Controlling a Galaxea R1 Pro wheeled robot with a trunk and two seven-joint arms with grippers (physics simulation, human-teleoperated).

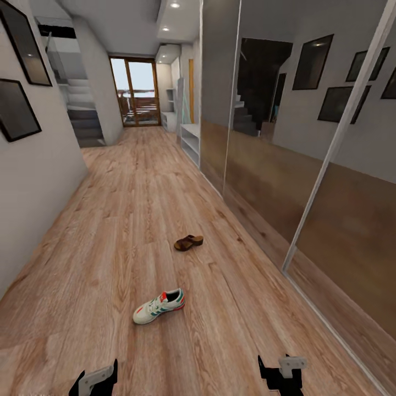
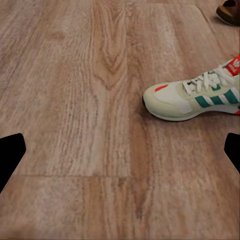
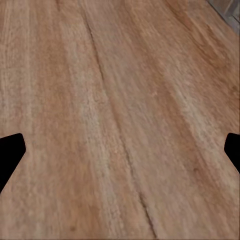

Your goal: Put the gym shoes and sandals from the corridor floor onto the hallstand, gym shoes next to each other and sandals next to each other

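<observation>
Two shoes lie on the corridor floor (image 1: 110, 231) ahead of the robot: a gym shoe (image 1: 158, 306), off-white with green stripes and red accents, rests on its sole near the robot and slightly left of centre, its toe pointing toward the near left, and a dark brown sandal (image 1: 188, 242) sits farther off and a little to the right, well apart from the sneaker. On the left wall hang two dark picture frames (image 1: 19, 77). The left gripper (image 1: 94, 380) shows at the near left edge, above bare planks and empty; its fingers (image 2: 11, 152) stand wide apart in the wrist view, with the sneaker on the floor beyond them. The right gripper (image 1: 281, 374) shows at the near right, its fingers (image 3: 11, 152) likewise spread wide over bare wood. Far down the corridor on the right side stands the light-grey hallstand (image 1: 190, 142), against the wall just past the mirrored sliding panels (image 1: 308, 159).
</observation>
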